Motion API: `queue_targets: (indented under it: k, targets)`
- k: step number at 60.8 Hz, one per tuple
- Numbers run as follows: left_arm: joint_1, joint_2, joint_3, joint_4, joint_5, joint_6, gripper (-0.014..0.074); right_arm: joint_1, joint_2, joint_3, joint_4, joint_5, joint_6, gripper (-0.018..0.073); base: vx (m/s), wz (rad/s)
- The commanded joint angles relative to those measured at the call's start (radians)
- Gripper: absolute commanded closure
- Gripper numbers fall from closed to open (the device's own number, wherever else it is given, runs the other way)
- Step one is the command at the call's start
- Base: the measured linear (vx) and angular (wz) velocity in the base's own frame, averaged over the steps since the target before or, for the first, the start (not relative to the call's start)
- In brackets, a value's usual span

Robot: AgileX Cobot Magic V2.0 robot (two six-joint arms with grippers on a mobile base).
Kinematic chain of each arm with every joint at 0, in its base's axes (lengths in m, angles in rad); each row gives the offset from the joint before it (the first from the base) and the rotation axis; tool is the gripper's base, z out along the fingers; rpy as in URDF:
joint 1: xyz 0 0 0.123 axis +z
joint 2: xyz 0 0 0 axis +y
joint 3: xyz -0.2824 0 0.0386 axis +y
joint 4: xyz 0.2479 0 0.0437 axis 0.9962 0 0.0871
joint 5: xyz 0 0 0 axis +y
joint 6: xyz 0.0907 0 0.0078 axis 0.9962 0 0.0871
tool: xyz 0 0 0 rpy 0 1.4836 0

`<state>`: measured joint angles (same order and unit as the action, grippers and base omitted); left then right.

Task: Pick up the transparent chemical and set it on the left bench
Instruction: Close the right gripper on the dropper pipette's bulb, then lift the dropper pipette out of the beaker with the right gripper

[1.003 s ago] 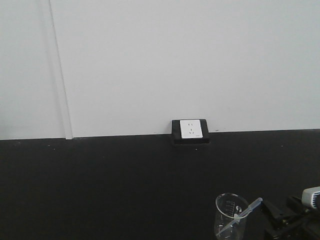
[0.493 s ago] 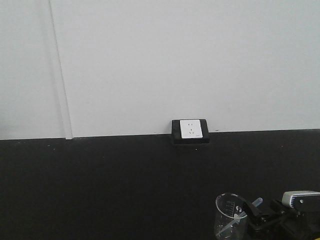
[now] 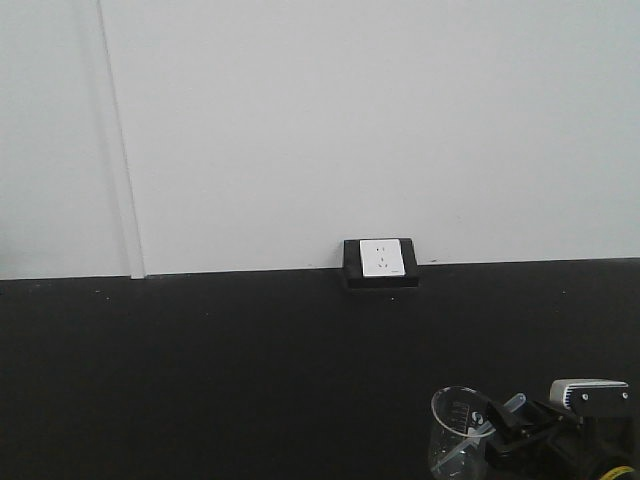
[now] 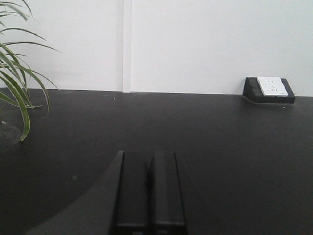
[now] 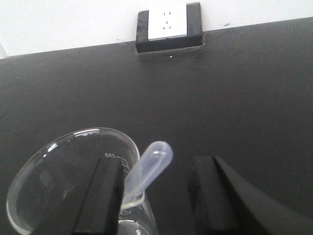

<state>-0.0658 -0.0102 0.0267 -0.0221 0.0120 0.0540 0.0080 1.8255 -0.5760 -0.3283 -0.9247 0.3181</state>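
The transparent chemical, a clear dropper pipette (image 5: 148, 169), leans in a clear graduated beaker (image 5: 58, 161) with its bulb sticking out over the rim to the right. My right gripper (image 5: 156, 165) is open. Its left finger is over the beaker's mouth and its right finger is to the right, so the bulb lies between them, nearer the left finger. The front view shows the beaker (image 3: 455, 425), the bulb (image 3: 512, 404) and the right gripper (image 3: 515, 425) at the bottom right. My left gripper (image 4: 149, 157) is shut and empty, low over the black worktop. The left bench is out of view.
The black worktop (image 3: 220, 370) runs to a white wall. A white wall socket in a black housing (image 3: 381, 261) sits at the wall; it also shows in the right wrist view (image 5: 168, 25) and the left wrist view (image 4: 270, 89). Plant leaves (image 4: 14, 83) hang at the left.
My right gripper has moved left toward the beaker and now has the pipette bulb between its open fingers. The beaker, the pipette and the left arm have not moved.
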Motion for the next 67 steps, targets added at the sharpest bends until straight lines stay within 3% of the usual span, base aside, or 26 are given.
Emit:
queue_targets:
  k: [1, 11, 20, 36, 49, 67]
  targets:
    - [-0.002, -0.019, 0.016, -0.001, -0.078, -0.008, 0.06, 0.0, -0.038, -0.022, 0.009, -0.1, -0.004, 0.0277, 0.0, 0.0]
    - [-0.002, -0.019, 0.016, -0.001, -0.078, -0.008, 0.06, 0.0, -0.039, -0.022, 0.004, -0.147, -0.004, 0.0426, 0.0, 0.0]
    - [-0.002, -0.019, 0.016, -0.001, -0.078, -0.008, 0.06, 0.0, -0.092, -0.02, -0.065, -0.129, -0.004, 0.0567, 0.0, 0.0]
    - [-0.002, -0.019, 0.016, -0.001, -0.078, -0.008, 0.06, 0.0, -0.324, 0.081, -0.095, -0.106, -0.004, 0.0566, 0.0, 0.0]
    - [-0.002, -0.019, 0.016, -0.001, -0.078, -0.008, 0.06, 0.0, -0.652, 0.29, -0.126, -0.074, -0.003, 0.0566, 0.0, 0.0]
    - [-0.002, -0.019, 0.016, -0.001, -0.078, -0.008, 0.06, 0.0, -0.981, 0.473, -0.134, 0.064, 0.023, 0.0566, 0.0, 0.0]
